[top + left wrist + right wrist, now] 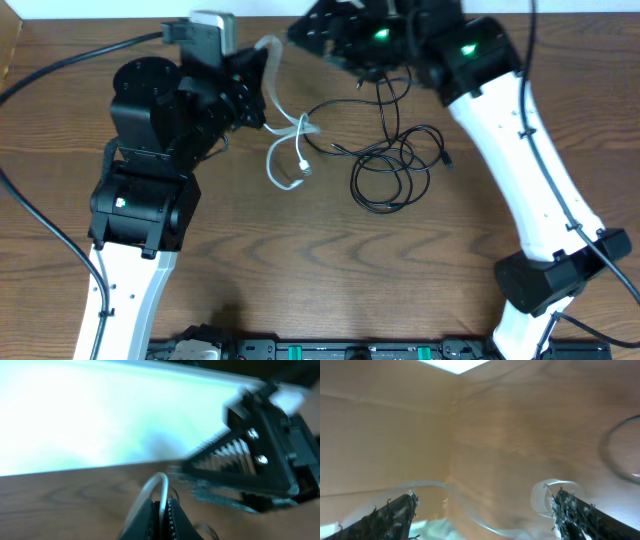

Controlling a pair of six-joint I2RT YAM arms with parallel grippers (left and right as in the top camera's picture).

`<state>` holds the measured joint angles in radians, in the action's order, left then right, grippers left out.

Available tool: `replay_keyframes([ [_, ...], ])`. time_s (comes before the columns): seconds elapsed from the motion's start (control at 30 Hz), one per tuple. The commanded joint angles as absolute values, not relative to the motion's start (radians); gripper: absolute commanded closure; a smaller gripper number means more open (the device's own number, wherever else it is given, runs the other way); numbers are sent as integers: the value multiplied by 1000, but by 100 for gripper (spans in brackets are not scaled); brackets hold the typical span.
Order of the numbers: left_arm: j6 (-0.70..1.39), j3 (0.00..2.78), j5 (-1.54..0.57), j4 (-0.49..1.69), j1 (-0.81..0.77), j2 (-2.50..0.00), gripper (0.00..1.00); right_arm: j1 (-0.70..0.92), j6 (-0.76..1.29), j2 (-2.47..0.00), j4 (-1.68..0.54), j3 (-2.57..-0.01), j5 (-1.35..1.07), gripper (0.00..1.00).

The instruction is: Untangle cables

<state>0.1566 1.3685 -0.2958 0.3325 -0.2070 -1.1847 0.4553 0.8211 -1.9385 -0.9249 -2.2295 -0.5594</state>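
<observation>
Brown wood grain all over the desk (300,260), dark, with lighter streaks running lengthwise. Not much room to go on: a tan strip (8,45) in the far corner behind the left arm (150,150). From the left wrist, a blown-out pale band (100,415) beyond the left jaws, above the far edge of the wood. Similar bright patch (452,364) way out ahead of the right jaws in the right wrist view, plain wood over much of the rest there.

Now the left jaws: pinched tight on the white cable (160,485), with a little loop arching up just past the tips. From overhead, the rest of that white cable (303,128) trailing off from those jaws in the air above the desk, ending in a loose loop about midway between the two arms.

Over on the right arm (500,120), the right jaws spread wide, gripping nothing, fingertips (400,510) down in the bottom corners and pretty blurry. Faint pale curve of cable low between them, too smeared to call it touching or not.

Black cables (390,165) heaped in tangled loops on the desk just below the right jaws, right beside the white loop as seen from overhead, well apart from the left jaws. Can't tell whether black and white actually cross.

Also a thick black wire (60,60) snaking away behind the left arm.
</observation>
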Motion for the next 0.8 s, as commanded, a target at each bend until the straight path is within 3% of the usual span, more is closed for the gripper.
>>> replay_keyframes([
  [0.0, 204, 1379, -161, 272, -205, -1187, 93, 382, 669, -1937, -984, -2231, -522, 12],
  [0.33, 287, 1379, -55, -12, -205, -1307, 93, 282, 482, -1936, -1206, -2231, -522, 11],
  [0.67, 290, 1385, 77, -514, -199, -1584, 93, 315, 319, -1937, -1353, -2218, -461, 18],
  [0.77, 290, 1453, 94, -510, -173, -1685, 93, 341, 319, -1937, -1362, -2207, -389, 19],
])
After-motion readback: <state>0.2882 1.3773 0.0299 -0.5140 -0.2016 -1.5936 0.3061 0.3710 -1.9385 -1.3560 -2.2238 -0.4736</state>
